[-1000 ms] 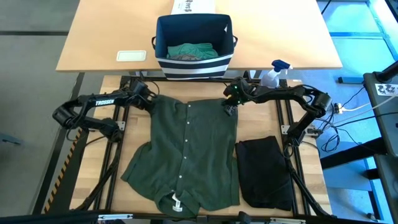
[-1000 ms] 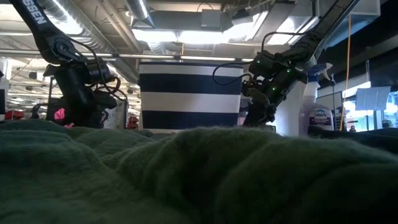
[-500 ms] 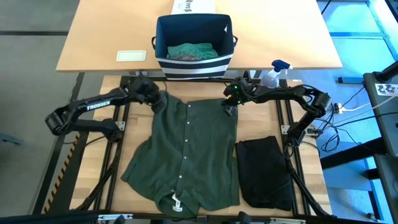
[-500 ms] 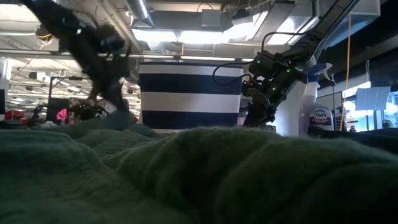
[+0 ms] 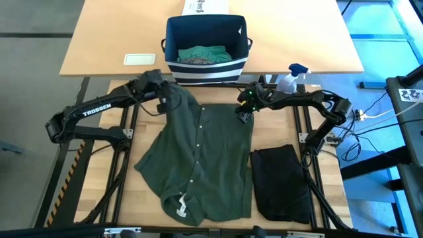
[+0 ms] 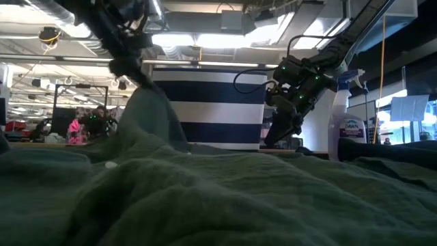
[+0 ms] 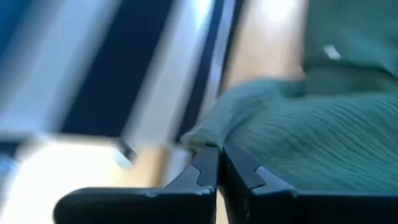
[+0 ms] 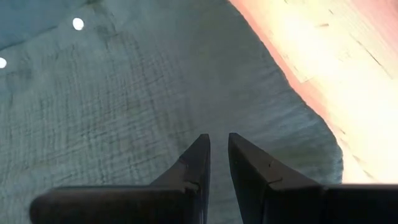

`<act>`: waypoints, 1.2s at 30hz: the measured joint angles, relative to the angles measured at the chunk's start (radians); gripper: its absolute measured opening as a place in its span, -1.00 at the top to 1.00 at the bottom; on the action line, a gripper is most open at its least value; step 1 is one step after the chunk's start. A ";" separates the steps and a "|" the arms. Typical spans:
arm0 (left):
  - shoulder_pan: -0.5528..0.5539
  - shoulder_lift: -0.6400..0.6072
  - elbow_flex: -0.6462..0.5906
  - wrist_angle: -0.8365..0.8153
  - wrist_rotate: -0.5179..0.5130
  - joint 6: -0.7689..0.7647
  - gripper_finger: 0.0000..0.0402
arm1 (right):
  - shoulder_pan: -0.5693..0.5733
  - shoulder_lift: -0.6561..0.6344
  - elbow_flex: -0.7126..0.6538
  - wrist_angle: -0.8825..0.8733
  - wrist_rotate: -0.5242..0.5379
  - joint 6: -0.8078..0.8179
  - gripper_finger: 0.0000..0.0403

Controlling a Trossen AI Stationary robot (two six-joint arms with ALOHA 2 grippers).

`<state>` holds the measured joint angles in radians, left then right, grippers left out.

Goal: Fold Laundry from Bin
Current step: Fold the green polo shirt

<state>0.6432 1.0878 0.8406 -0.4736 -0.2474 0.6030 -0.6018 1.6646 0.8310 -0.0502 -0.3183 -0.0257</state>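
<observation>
Black garment [image 5: 281, 183] lies folded at four o'clock; green shirt [image 5: 198, 158] spread, unfolded; left gripper [image 5: 160, 93] pinches its corner, right gripper [image 5: 246, 112] nearly closed over its opposite corner; bin [image 5: 206, 63] at twelve holds more.

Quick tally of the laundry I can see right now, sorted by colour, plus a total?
Dark green: 1, the shirt spread on the table, held at one far corner by the left gripper, with the right gripper over the other.
Black: 1, the folded garment beside the shirt.
Teal-green: 1, in the bin.
Grey: 1, partly hidden in the bin.
Total: 4
</observation>
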 joint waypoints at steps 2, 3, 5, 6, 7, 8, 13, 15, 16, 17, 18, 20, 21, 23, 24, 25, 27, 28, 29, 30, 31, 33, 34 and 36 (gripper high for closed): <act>0.016 0.003 -0.006 -0.101 0.001 -0.050 1.00 | 0.000 0.000 0.000 0.000 0.000 0.000 0.71; 0.023 0.007 -0.011 -0.141 -0.002 -0.078 1.00 | 0.000 0.000 0.000 0.000 0.000 0.000 0.70; 0.034 0.022 -0.025 -0.191 -0.028 -0.157 0.98 | 0.000 0.000 0.000 0.000 -0.001 0.001 0.70; 0.041 0.028 -0.030 -0.212 -0.044 -0.192 0.95 | 0.000 0.000 0.000 0.000 0.000 0.001 0.70; 0.048 0.034 -0.034 -0.226 -0.063 -0.221 0.92 | 0.000 0.000 0.000 0.001 0.000 0.001 0.70; 0.054 0.038 -0.035 -0.234 -0.081 -0.240 0.88 | 0.000 0.000 0.000 0.002 0.000 0.002 0.71; 0.066 0.055 -0.036 -0.225 -0.115 -0.256 0.61 | 0.000 0.000 0.000 0.002 -0.009 0.008 0.70; 0.065 0.055 -0.034 -0.218 -0.138 -0.254 0.49 | 0.000 0.000 0.000 0.002 -0.016 0.019 0.70; 0.066 0.055 -0.031 -0.220 -0.156 -0.254 0.42 | 0.000 0.000 0.000 0.002 -0.016 0.020 0.70; 0.066 0.055 -0.023 -0.221 -0.174 -0.257 0.37 | 0.000 0.000 0.000 0.002 -0.016 0.020 0.70; 0.067 0.055 -0.015 -0.222 -0.188 -0.262 0.31 | 0.000 0.000 0.000 0.003 -0.016 0.020 0.70; 0.062 0.055 0.006 -0.239 -0.190 -0.295 0.22 | 0.000 0.000 0.000 0.004 -0.016 0.020 0.70; 0.056 0.055 0.020 -0.256 -0.185 -0.315 0.18 | 0.000 0.000 0.000 0.004 -0.016 0.020 0.70; 0.032 0.055 0.054 -0.291 -0.155 -0.362 0.12 | 0.000 -0.001 0.001 0.003 -0.018 0.018 0.70; 0.014 0.054 0.071 -0.313 -0.130 -0.388 0.11 | 0.000 -0.005 0.001 0.002 -0.027 0.015 0.70; -0.008 0.054 0.085 -0.337 -0.104 -0.417 0.10 | 0.001 -0.011 0.001 0.002 -0.044 0.009 0.70; -0.070 0.054 0.102 -0.381 -0.071 -0.474 0.11 | 0.015 -0.033 0.002 0.004 -0.065 -0.005 0.70; -0.111 0.054 0.102 -0.403 -0.066 -0.501 0.12 | 0.026 -0.048 0.002 0.004 -0.064 -0.011 0.70; -0.159 0.054 0.100 -0.424 -0.067 -0.529 0.14 | 0.041 -0.063 0.002 0.005 -0.060 -0.021 0.70; -0.209 0.054 0.094 -0.438 -0.070 -0.561 0.16 | 0.058 -0.078 0.003 0.007 -0.057 -0.032 0.70; -0.260 0.054 0.083 -0.444 -0.074 -0.598 0.18 | 0.077 -0.091 0.003 0.007 -0.051 -0.045 0.70; -0.370 0.054 0.057 -0.461 -0.085 -0.678 0.21 | 0.120 -0.117 0.003 0.006 -0.024 -0.070 0.70; -0.424 0.054 0.044 -0.464 -0.097 -0.721 0.23 | 0.146 -0.127 0.003 0.006 -0.003 -0.082 0.70; -0.528 0.054 0.017 -0.461 -0.126 -0.812 0.24 | 0.200 -0.142 0.003 0.007 0.040 -0.099 0.70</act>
<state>0.1149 1.1416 0.8577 -0.9345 -0.3738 -0.2086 -0.4014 1.5223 0.8341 -0.0429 -0.2779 -0.1244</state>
